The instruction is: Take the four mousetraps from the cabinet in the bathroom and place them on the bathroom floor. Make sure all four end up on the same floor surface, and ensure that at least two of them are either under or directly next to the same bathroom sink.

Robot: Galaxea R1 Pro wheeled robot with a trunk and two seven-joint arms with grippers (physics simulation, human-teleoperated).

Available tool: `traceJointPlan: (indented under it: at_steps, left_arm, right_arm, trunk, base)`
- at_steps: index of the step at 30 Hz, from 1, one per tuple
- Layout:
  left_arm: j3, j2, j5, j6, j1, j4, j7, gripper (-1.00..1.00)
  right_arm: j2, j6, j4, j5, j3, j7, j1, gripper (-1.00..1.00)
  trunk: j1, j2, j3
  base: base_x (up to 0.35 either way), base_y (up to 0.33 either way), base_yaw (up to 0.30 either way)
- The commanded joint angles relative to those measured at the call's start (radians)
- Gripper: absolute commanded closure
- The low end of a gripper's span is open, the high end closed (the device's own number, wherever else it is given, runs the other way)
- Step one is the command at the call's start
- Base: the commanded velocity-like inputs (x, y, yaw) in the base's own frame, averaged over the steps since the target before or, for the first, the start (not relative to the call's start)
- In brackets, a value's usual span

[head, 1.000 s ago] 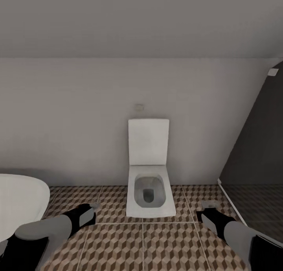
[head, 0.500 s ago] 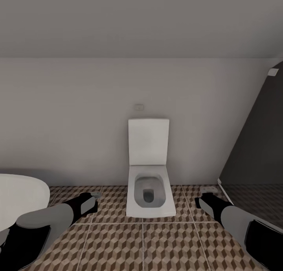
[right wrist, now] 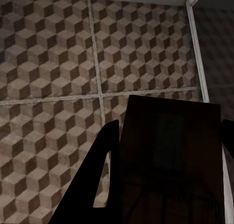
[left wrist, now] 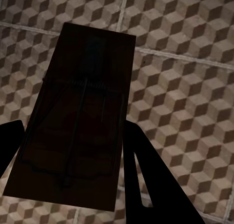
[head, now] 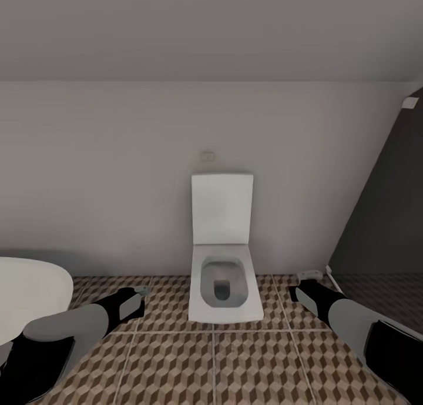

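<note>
Patterned bathroom floor (head: 247, 364) of brown and cream cube tiles spreads ahead of us to a plain pale wall, and we take the white toilet (head: 224, 287) against that wall as our landmark. To its left bulges a white rounded bathtub (head: 26, 293); to its right stands a dark shower screen (head: 382, 217). Neither the sink nor the cabinet is before us, so we judge that we are carrying, not placing.

Our left hand (head: 136, 299) hangs low, left of the toilet's bowl, and our right hand (head: 305, 287) hangs low on the bowl's right. Seen along the fingers, the left hand is closed across the width of one mousetrap (left wrist: 78, 121), a dark finger on each long edge, floor tiles beneath it. The right hand likewise pinches a second mousetrap (right wrist: 170, 160) by its sides, above tiles near the screen's white sill. The other two traps we cannot place.

We judge each trap light, stiff and thin: a flat wooden board with a wire bar and spring on top. The edges are the place to hold it, clear of the metal, which might snap if nudged. A narrow grip on so thin a board could let it pivot or slip.

As for containers, the toilet's lid stands raised, and its bowl holds only greyish water.
</note>
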Motion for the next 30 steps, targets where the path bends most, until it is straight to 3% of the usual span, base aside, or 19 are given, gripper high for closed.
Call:
traceJointPlan:
  at_steps: [1,30]
  left_arm:
    - [-0.005,0.002,0.004,0.001,-0.001,-0.004,0.006,1.00]
    - [-0.003,-0.004,0.004,0.005,-0.001,-0.009,0.007,1.00]
  right_arm:
    - [-0.001,0.006,-0.004,-0.007,0.008,-0.007,-0.001,1.00]
    - [-0.002,-0.002,-0.003,-0.003,0.010,-0.004,-0.001,1.00]
  trunk:
    - [0.004,-0.008,-0.004]
    - [0.115,-0.211,-0.095]
  base:
    - [0.000,0.000,0.000]
    - [0.000,0.000,0.000]
